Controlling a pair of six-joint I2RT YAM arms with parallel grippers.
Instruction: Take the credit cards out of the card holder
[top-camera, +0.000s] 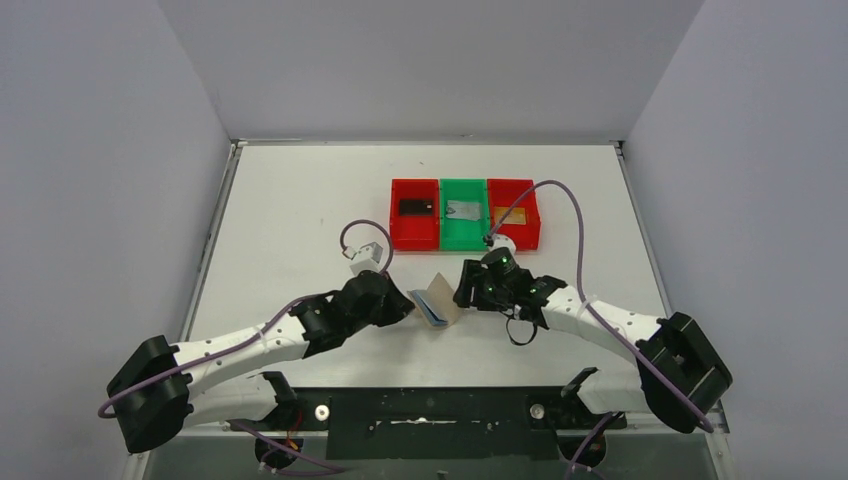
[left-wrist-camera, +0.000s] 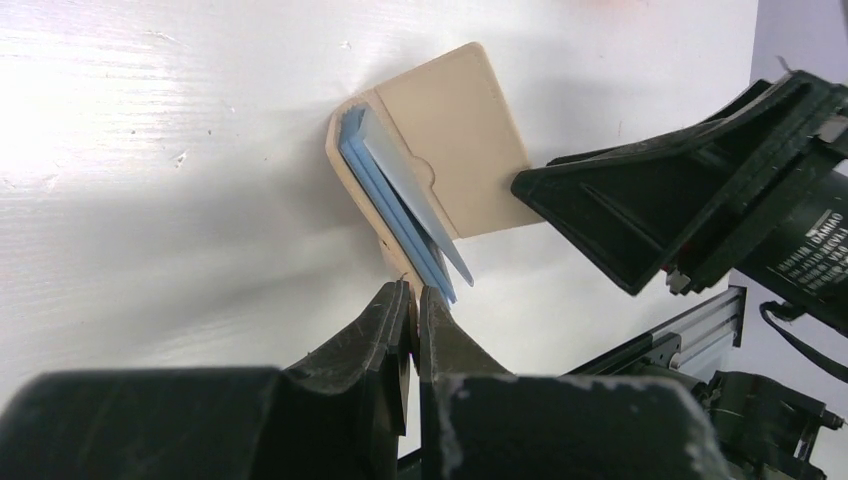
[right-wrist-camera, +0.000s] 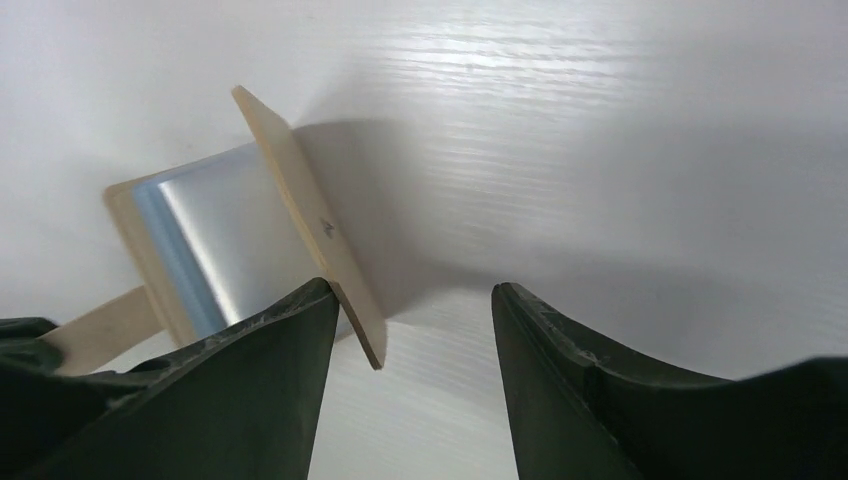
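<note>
Card holder (top-camera: 436, 300) open on white table (top-camera: 300, 200) between grey walls (top-camera: 420, 60); left gripper (left-wrist-camera: 412, 292) pinches it, right gripper (right-wrist-camera: 415, 290) wide.

Three cards (top-camera: 416, 207); three bins (top-camera: 463, 243); one holder (top-camera: 437, 300)

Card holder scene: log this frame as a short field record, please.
holder: open, blue sleeves showing, no card visible inside
left pincer: shut on holder's edge
right pincer: open, holder's flap between its fingers
black card: in left red bin
grey card: in green bin
gold card: in right red bin
</note>
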